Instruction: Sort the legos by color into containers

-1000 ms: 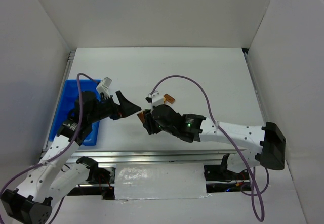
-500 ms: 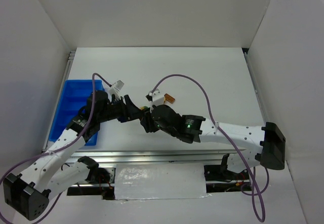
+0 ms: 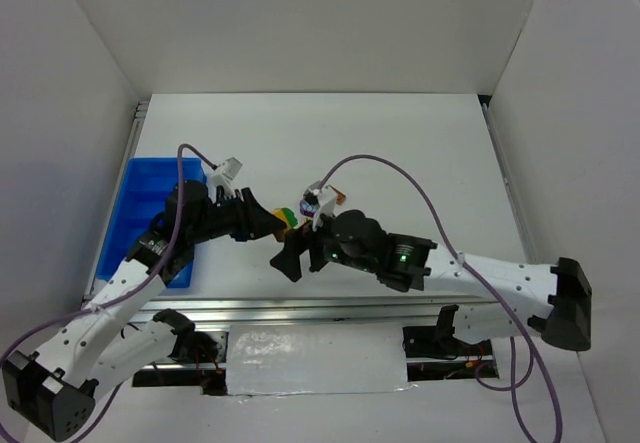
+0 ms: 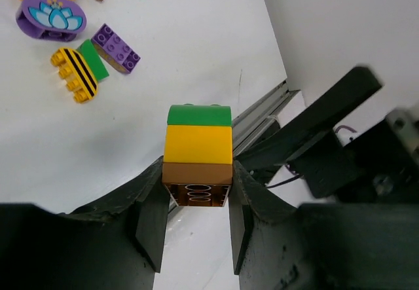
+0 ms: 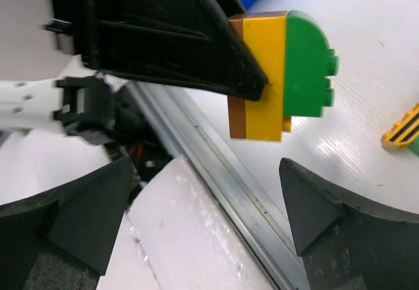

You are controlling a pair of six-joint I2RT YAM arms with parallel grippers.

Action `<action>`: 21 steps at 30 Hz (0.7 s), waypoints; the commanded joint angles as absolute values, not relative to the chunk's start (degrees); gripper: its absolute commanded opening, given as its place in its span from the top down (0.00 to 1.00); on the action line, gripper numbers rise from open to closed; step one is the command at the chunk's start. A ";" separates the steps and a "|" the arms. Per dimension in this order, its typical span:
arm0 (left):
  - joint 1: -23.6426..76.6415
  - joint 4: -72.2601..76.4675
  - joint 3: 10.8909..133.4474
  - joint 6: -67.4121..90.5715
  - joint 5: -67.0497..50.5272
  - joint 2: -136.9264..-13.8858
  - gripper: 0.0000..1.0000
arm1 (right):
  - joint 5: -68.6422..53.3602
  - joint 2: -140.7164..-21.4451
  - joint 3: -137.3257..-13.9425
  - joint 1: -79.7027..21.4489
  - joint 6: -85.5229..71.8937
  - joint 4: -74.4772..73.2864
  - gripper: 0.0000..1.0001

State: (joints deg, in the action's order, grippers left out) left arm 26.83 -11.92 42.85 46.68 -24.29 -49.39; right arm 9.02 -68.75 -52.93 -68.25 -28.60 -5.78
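Up close, the left wrist view showed the left gripper (image 4: 198, 182) clenched on a stacked brown, yellow and green plastic brick column (image 4: 198, 143), which was barely seen from above. Since a second ago the right gripper (image 5: 204, 192), released and spread wide, had drawn back just beside it. Loose purple and yellow bricks (image 4: 75, 74) lay beyond, and the bright blue plastic tray (image 3: 140, 203) sat apart at the left.

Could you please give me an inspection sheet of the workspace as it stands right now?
Surface: white table, metal rail at its near edge.
Job's things: green, yellow and brown stack in the grip; loose bricks lying on the table; blue tray at left, contents unclear.
Clutter: nothing seen.
Grippers: left pincer shut on the stack; right pincer open, near it but not touching.
Cables: purple cable looping over each arm.
Surroundings: white walls on three sides.
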 commanded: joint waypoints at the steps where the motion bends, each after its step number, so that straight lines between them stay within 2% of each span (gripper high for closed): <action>1: 26.89 -9.49 45.00 41.67 -25.83 -46.67 1.00 | -4.72 -59.89 -50.37 -64.26 -25.50 -0.35 0.00; 5: 26.81 -9.76 47.46 34.74 -36.61 -44.83 1.00 | -22.03 -49.68 -43.70 -56.53 -24.87 1.65 0.00; 8: 26.89 -8.44 47.37 31.57 -45.57 -43.95 1.00 | -26.62 -43.95 -42.01 -53.27 -25.84 2.28 0.00; 14: 26.90 -5.37 46.23 29.27 -54.84 -39.73 1.00 | -36.99 -46.31 -42.45 -52.29 -28.38 8.42 0.03; 16: 26.89 -4.84 45.71 29.35 -56.16 -37.27 1.00 | -40.67 -47.80 -42.28 -52.29 -30.84 13.68 0.07; 21: 26.89 -3.34 44.74 30.58 -58.53 -35.07 1.00 | -42.10 -52.29 -44.56 -52.47 -31.38 15.11 0.15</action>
